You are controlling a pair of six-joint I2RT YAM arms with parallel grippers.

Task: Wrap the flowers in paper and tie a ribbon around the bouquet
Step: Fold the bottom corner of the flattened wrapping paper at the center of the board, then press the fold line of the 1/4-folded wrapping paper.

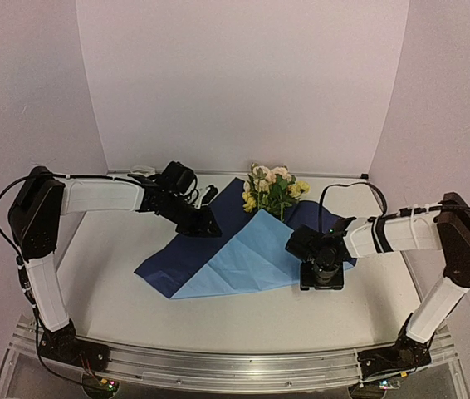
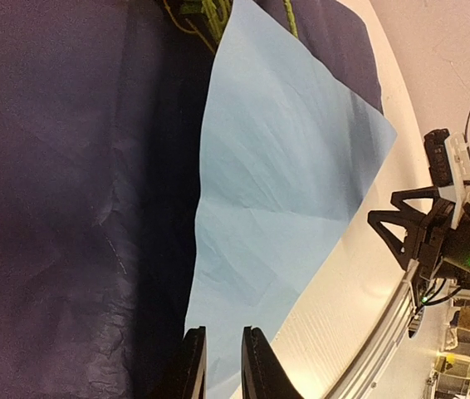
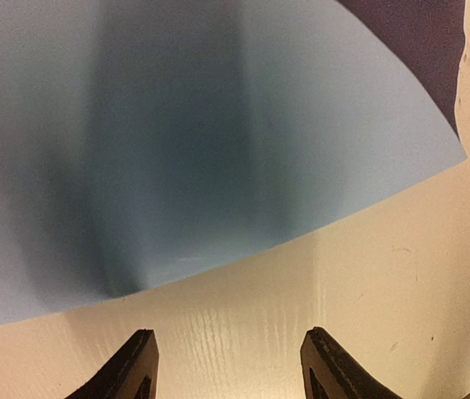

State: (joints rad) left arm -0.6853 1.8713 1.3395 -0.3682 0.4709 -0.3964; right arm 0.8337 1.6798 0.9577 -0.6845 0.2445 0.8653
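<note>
The paper (image 1: pixel 243 258) lies mid-table, its light blue side folded over its dark blue side (image 1: pixel 173 262). The flowers (image 1: pixel 272 187) lie at its far end, blooms toward the back wall and stems under the fold. My left gripper (image 1: pixel 208 226) hovers over the dark blue part. In the left wrist view its fingers (image 2: pixel 225 362) stand a narrow gap apart with nothing between them, over the paper (image 2: pixel 285 166); green stems (image 2: pixel 202 12) show at the top. My right gripper (image 3: pixel 231 362) is wide open over bare table, just short of the light blue edge (image 3: pixel 177 125). The ribbon lies at the back left of the table, behind my left arm.
The white table (image 1: pixel 135 307) ends at an aluminium rail (image 1: pixel 235 366) along the near edge. White backdrop walls close the back and sides. The right arm's base (image 2: pixel 434 241) shows in the left wrist view beyond the paper.
</note>
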